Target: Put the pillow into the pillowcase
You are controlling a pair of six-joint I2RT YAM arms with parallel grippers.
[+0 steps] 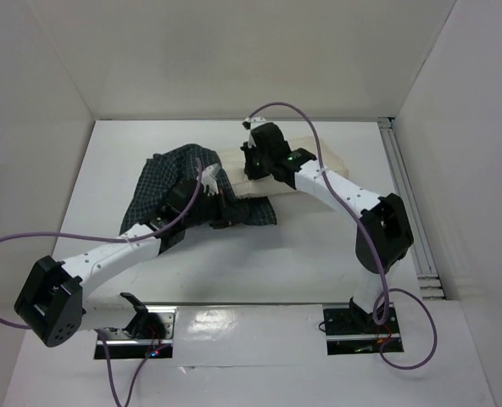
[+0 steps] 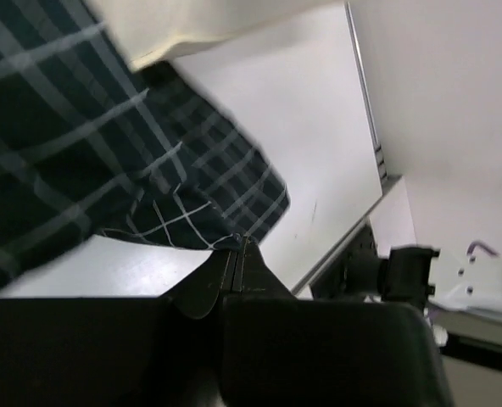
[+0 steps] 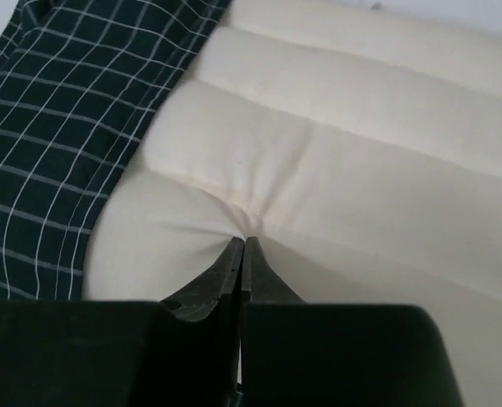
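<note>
The pillow lies near the back of the white worktop, a bit to the right of the middle. It is cream and puffy, with long soft ridges along it. The pillowcase lies in a crumpled heap just to the left of it. It is dark, with thin white lines that make little squares. The right part of the pillowcase touches the left end of the pillow. From above it is hard to tell if the cloth goes over that end or just lies by it. Most of the pillow is outside the pillowcase.

The right gripper is down on the pillow near its left end. Its two fingers are pressed together and pinch a small bit of the cream cloth. Little creases in the cloth run to the tips.

The left gripper is at the near edge of the pillowcase. Its fingers are pressed together too. The hem of the checked cloth sits right at the tips, so it pinches the pillowcase. In the left wrist view, a corner of the pillow shows above the dark cloth.

The two grippers are near each other, and the left one is closer to the arm bases.
</note>
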